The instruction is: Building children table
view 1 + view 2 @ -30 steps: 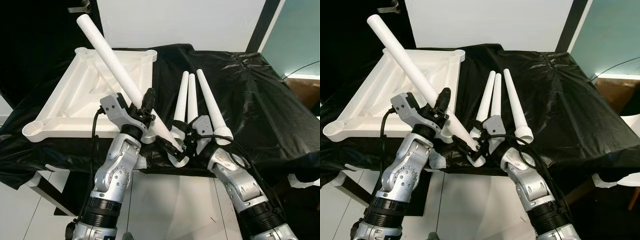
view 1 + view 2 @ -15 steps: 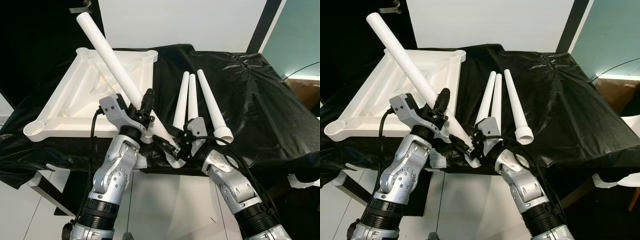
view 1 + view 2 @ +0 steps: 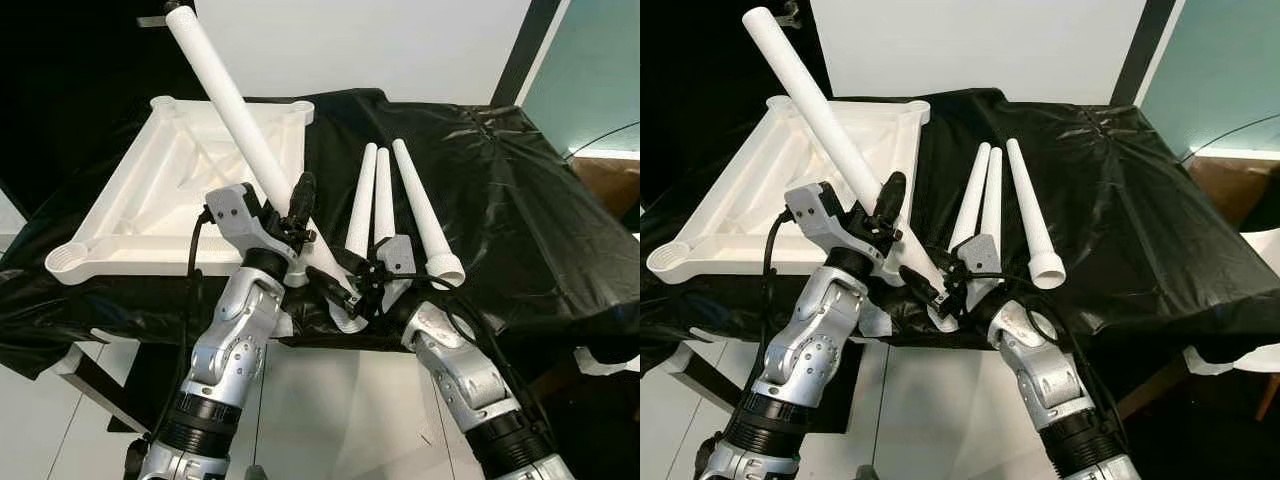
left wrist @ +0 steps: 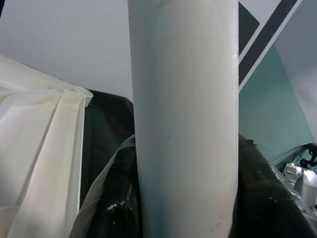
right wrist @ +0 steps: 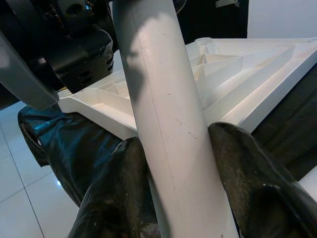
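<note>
In the left eye view, an upturned white plastic tabletop [image 3: 170, 190], square, ribbed with diagonal struts and round sockets at its corners, is seen lying on a table draped in crinkled, glossy black sheeting [image 3: 500, 190]. A long, smooth white tapered leg [image 3: 235, 120] is held slanting up over the tabletop's near right corner, its narrow rounded end raised above the tabletop's far edge. The left gripper [image 3: 298, 222] is clamped round this leg just beside that corner, and the right gripper [image 3: 345, 290] is closed on the leg's wide lower end, below the tabletop's near edge. Three more tapered white legs [image 3: 385, 205] are laid side by side on the sheeting to the right of the tabletop, wide hollow ends toward the robot.

In the left wrist view, the matte white leg [image 4: 185, 124] is seen pinched between two black fingers [image 4: 114, 198], with the tabletop's rim [image 4: 54, 148] beside it.

In the right wrist view, the faintly scratched leg [image 5: 168, 114] is gripped between two black rubbery fingers [image 5: 247, 178], the ribbed underside of the tabletop [image 5: 247, 69] lying just behind it.
</note>
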Controlling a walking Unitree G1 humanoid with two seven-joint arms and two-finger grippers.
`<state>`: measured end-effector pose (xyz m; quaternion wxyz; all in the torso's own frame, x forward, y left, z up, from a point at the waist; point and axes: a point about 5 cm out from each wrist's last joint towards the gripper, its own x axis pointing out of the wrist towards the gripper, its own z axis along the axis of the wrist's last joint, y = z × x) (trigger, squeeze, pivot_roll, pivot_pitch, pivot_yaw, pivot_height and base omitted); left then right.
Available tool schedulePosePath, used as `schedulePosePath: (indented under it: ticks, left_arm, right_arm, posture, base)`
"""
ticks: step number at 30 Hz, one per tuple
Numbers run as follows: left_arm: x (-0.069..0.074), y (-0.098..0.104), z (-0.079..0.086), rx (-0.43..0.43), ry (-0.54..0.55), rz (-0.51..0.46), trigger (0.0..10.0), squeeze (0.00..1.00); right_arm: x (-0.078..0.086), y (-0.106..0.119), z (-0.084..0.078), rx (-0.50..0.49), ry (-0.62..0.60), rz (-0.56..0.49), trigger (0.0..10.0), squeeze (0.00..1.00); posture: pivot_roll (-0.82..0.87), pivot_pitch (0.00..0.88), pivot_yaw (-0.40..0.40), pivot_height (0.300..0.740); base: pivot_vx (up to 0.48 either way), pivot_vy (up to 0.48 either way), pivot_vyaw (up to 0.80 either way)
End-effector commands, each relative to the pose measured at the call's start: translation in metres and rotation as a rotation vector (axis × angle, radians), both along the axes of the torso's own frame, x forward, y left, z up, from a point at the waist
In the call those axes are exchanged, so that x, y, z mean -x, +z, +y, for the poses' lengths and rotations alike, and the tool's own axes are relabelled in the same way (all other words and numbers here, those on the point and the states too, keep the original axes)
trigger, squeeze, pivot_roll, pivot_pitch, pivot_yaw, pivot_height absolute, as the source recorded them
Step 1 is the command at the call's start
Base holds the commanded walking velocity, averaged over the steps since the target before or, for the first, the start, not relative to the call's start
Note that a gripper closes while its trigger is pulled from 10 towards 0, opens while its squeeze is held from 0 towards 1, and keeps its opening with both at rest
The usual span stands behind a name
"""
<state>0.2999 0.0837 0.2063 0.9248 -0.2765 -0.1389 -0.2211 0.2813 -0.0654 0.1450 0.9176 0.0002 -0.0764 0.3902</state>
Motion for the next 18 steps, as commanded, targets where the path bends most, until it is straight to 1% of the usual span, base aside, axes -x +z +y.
schedulePosePath:
  ticks: [1, 3, 4, 6, 10, 11, 14, 15, 16, 17, 18]
  left_arm:
    - [0.013, 0.015, -0.009, -0.03, -0.255, -0.24, 10.0, 0.49]
    - [0.014, 0.015, -0.01, -0.025, -0.263, -0.245, 10.0, 0.51]
    - [0.016, 0.017, -0.01, -0.014, -0.276, -0.254, 10.0, 1.0]
    - [0.02, 0.018, -0.011, -0.008, -0.304, -0.276, 10.0, 1.0]
    - [0.02, 0.018, -0.012, -0.025, -0.291, -0.281, 10.0, 1.0]
    - [0.018, 0.018, -0.011, -0.025, -0.272, -0.275, 10.0, 0.29]
    - [0.017, 0.018, -0.01, -0.024, -0.26, -0.271, 10.0, 0.29]
    - [0.013, 0.017, -0.005, -0.022, -0.216, -0.254, 10.0, 0.0]
    - [0.006, 0.013, 0.003, -0.035, -0.135, -0.22, 10.0, 0.0]
    - [0.0, 0.011, 0.009, -0.046, -0.079, -0.197, 10.0, 0.0]
    - [0.0, 0.011, 0.009, -0.046, -0.079, -0.197, 10.0, 0.0]
  right_arm:
    - [-0.003, -0.007, -0.009, 0.009, -0.082, 0.035, 0.0, 0.0]
    - [-0.003, -0.008, -0.009, 0.008, -0.085, 0.037, 0.0, 0.0]
    - [-0.003, -0.009, -0.009, 0.008, -0.092, 0.04, 0.0, 0.0]
    - [-0.004, -0.009, -0.009, 0.008, -0.1, 0.043, 0.0, 0.0]
    - [-0.005, -0.009, -0.01, 0.01, -0.102, 0.04, 0.0, 0.0]
    - [-0.006, -0.007, -0.011, 0.01, -0.106, 0.034, 0.0, 0.0]
    - [-0.007, -0.006, -0.011, 0.009, -0.111, 0.03, 0.0, 0.0]
    - [-0.008, -0.002, -0.013, 0.004, -0.123, 0.015, 0.0, 0.0]
    - [-0.009, 0.007, -0.015, -0.01, -0.146, -0.022, 0.0, 0.0]
    - [-0.009, 0.013, -0.016, -0.021, -0.161, -0.049, 0.0, 0.0]
    - [-0.009, 0.013, -0.016, -0.021, -0.161, -0.049, 0.0, 0.0]
  posture:
    - [0.0, 0.0, -0.008, 0.74]
    - [0.0, 0.0, -0.007, 0.74]
    - [0.0, 0.0, -0.008, 0.74]
    - [0.0, 0.0, -0.009, 0.74]
    - [0.0, 0.0, -0.008, 0.74]
    - [0.0, 0.0, -0.008, 0.74]
    - [0.0, 0.0, -0.008, 0.74]
    - [0.0, 0.0, -0.006, 0.74]
    - [-0.01, 0.0, -0.005, 0.74]
    - [-0.01, 0.0, -0.004, 0.74]
    - [-0.01, 0.0, -0.004, 0.74]
  base:
    - [0.0, 0.0, 0.0]
    - [0.0, 0.0, 0.0]
    - [0.0, 0.0, 0.0]
    - [0.0, 0.0, 0.0]
    - [0.0, 0.0, 0.0]
    - [0.0, 0.0, 0.0]
    - [0.0, 0.0, 0.0]
    - [0.0, 0.0, 0.0]
    - [0.0, 0.0, 0.0]
    - [0.0, 0.0, 0.0]
    - [0.0, 0.0, 0.0]
